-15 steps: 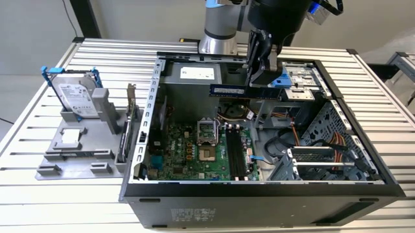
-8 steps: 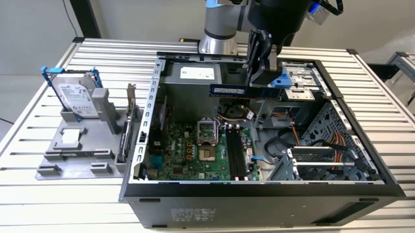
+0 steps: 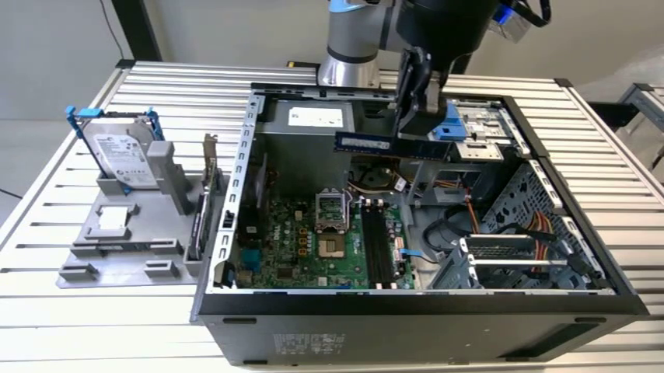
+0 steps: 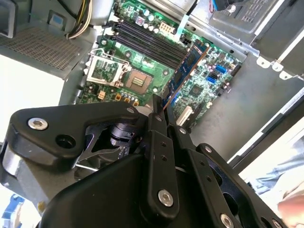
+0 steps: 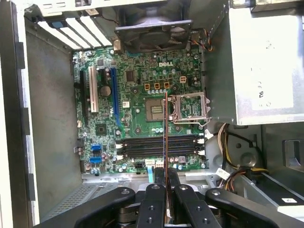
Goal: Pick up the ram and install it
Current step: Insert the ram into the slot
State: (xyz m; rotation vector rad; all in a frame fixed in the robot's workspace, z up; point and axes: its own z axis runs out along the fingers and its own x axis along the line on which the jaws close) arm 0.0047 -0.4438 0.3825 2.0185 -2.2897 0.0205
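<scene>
The black gripper (image 3: 421, 128) clamps the ram (image 3: 393, 144) — a thin, dark, chip-lined stick, likely light, stiff, fragile — by its flat faces, above the green motherboard (image 3: 311, 241).

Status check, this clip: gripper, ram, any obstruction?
Gripper shut on the ram, over the open case. Ram not seated, crosswise to the empty memory slots. Nothing between them.
</scene>
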